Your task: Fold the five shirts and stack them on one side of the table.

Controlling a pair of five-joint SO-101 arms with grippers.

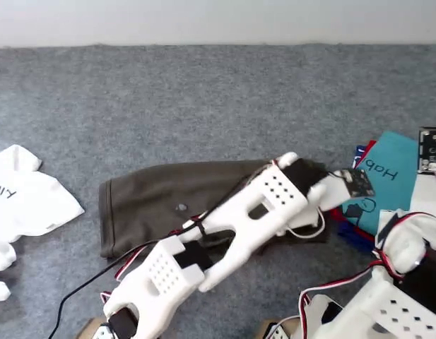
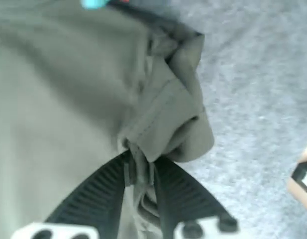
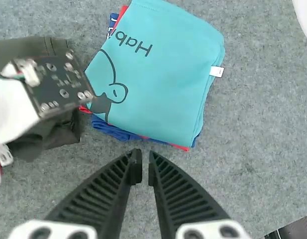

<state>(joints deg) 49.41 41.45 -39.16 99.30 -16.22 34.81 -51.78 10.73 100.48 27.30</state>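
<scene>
My left pincer (image 2: 142, 158) is clamped tight on a bunched fold of the olive shirt (image 2: 68, 99). The cloth is squeezed between both black fingers and puckers up just past their tips. In the high view that shirt lies spread in a long band across the middle of the grey table (image 1: 203, 92). The left arm (image 1: 260, 205) stretches diagonally over it to its right end and covers a good part of the cloth there.

Just beside that end sits the pile (image 1: 387, 198) of folded shirts. The teal shirt (image 3: 163, 74) is on top, and edges of a blue shirt (image 1: 357, 236) and a red shirt (image 3: 121, 14) peek out from under it. I cannot tell whether the olive cloth touches the pile.

My right pincer (image 3: 142, 167) hangs over bare table near the pile's edge, its fingers drawn together to a thin slit with nothing between them. The circuit board (image 3: 53, 87) on the left arm's wrist stands between my right camera and the olive shirt's end and hides part of it.

The right arm (image 1: 394, 304) fills the lower right corner of the high view, and its white body overlaps the pile's near corner. A black cable (image 1: 83, 286) trails from the left arm over the table. The white shirt (image 1: 23, 198) lies unfolded at the far left edge, well apart from everything else.
</scene>
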